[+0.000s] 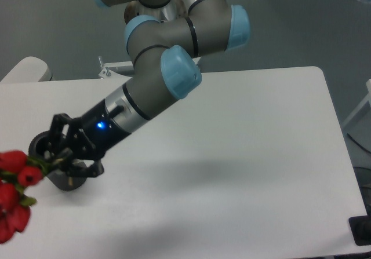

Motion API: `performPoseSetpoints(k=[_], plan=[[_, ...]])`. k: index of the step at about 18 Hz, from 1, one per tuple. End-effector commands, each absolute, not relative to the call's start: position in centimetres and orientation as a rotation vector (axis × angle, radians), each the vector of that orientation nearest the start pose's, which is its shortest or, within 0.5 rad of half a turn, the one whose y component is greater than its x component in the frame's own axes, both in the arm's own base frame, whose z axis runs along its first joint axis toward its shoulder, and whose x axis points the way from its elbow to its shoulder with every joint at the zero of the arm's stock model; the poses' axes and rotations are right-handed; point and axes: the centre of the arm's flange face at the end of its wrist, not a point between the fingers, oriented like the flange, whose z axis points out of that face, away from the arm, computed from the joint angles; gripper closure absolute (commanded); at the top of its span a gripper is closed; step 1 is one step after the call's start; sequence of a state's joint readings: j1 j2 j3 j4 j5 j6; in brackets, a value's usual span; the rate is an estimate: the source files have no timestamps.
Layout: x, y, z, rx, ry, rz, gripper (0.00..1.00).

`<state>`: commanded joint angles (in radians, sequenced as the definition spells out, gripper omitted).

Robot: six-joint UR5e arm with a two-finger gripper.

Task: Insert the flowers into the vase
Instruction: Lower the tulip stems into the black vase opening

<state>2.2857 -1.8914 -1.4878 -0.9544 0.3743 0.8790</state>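
The flowers (pixel 14 192) are a bunch of red blooms at the far left edge, their green stems running right toward my gripper (pixel 61 159). The gripper is shut on the stems and holds the bunch roughly level, blooms pointing left and down. The vase (pixel 51 172) is a black cylinder standing on the white table just behind and below the gripper. The fingers and the stems hide much of its top, so its hole does not show clearly. The stem ends lie over or beside the vase's top; I cannot tell which.
The white table (pixel 232 172) reaches right to its edge near the frame's right side. The arm's grey and blue links (pixel 174 68) slant from the top centre down to the left. A black object (pixel 362 230) sits at the lower right corner, off the table.
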Motion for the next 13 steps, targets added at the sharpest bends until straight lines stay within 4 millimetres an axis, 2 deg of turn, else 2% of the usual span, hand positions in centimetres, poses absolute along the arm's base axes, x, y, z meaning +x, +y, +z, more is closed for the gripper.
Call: performPoseSetpoints(k=[2, 5, 8, 13], plan=[[-21.9, 61.4, 47.8, -1.889, 0.452, -0.678, 0.95], [-20.4, 60.0, 47.7, -1.826, 0.469, -0.707, 0.94], [-19.1, 58.7, 45.8, -1.81, 0.51, -0.691, 0.93], [-18.1, 58.4, 44.2, -1.797, 0.558, -0.679, 0.92]])
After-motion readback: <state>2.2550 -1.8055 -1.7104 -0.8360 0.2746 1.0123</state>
